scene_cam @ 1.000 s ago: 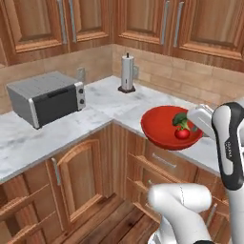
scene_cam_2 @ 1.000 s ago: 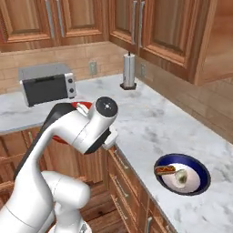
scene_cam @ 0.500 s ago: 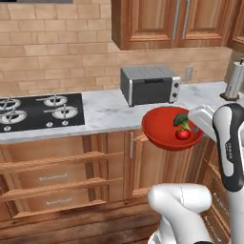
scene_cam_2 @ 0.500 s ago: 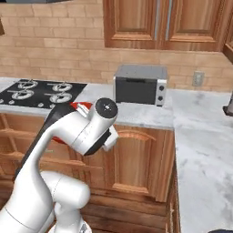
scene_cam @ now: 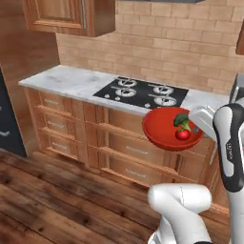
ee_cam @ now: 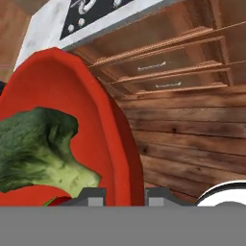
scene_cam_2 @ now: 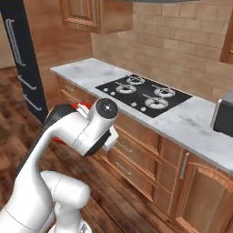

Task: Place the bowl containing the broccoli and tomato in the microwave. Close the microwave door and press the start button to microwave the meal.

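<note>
The glossy red bowl hangs in the air in front of the lower drawers, level and off the counter. My gripper is shut on its right rim. Inside it lie the green broccoli and the small red tomato, side by side near the gripper. In the hand view the bowl curves up on the left with the broccoli close by, and my gripper pinches the rim. Behind my arm a sliver of the bowl shows. The microwave and its door are partly in view at the far right.
A black gas cooktop sits in the marble counter above wooden drawers. A tall dark appliance with bar handles stands at the left. A grey countertop box sits at the far right. Wood floor lies open below.
The whole scene has slid right as the base turned left: from the corner counter to the cooktop and the dark tall appliance. The bowl stays held the same way.
</note>
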